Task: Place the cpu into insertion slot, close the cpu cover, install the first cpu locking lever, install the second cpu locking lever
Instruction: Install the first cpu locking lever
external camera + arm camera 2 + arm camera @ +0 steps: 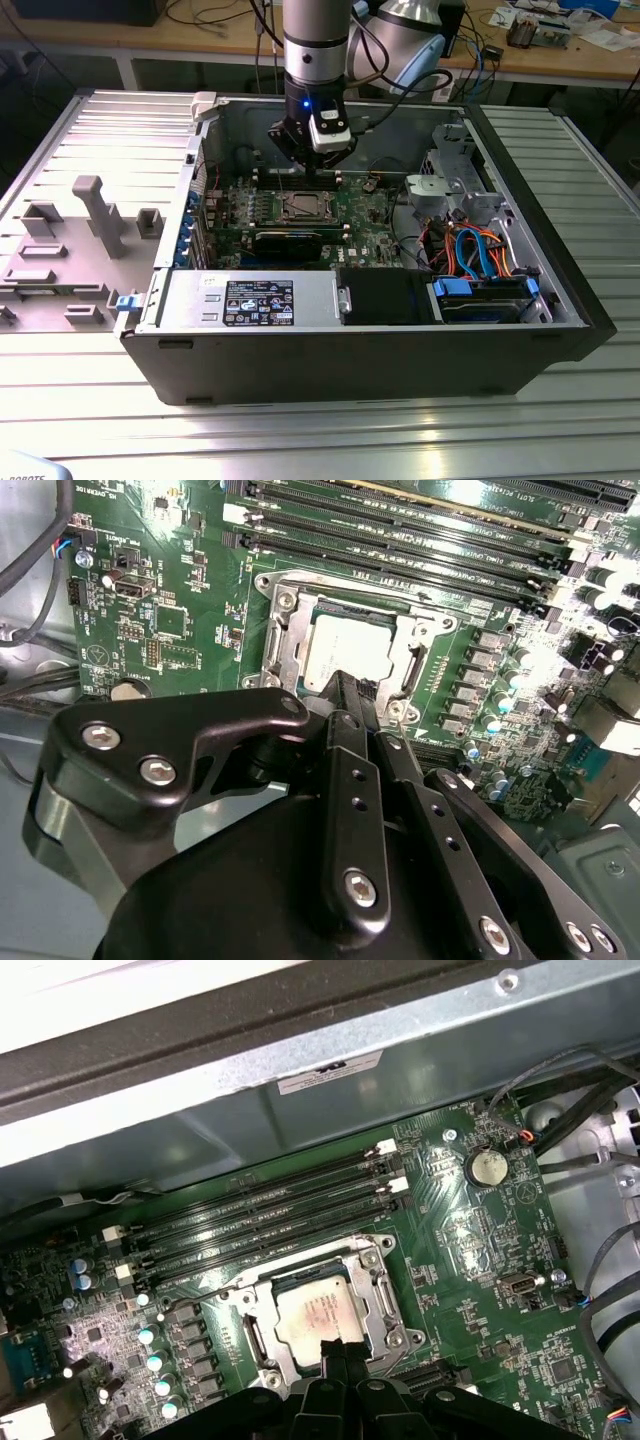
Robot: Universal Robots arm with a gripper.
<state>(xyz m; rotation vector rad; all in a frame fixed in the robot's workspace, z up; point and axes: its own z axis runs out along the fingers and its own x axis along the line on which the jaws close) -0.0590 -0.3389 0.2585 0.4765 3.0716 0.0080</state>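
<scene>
The cpu (315,1310) (345,645) lies flat in the insertion slot on the green board, its silver-grey top facing up. It hides the slot's contact field. The cpu cover (378,1300) (285,630) lies down around it as a silver frame. In the exterior view my gripper (305,170) hangs just above the cpu (303,207), inside the computer case. In both wrist views my gripper (350,680) (335,1345) has its black fingers pressed together at the socket's near edge, with nothing between them.
Long black memory slots (260,1220) run beside the socket. A coin battery (487,1167) sits further along the board. A black expansion card (290,240), the power supply (250,300) and orange and blue cables (480,250) crowd the case. A grey fixture plate (90,215) lies outside.
</scene>
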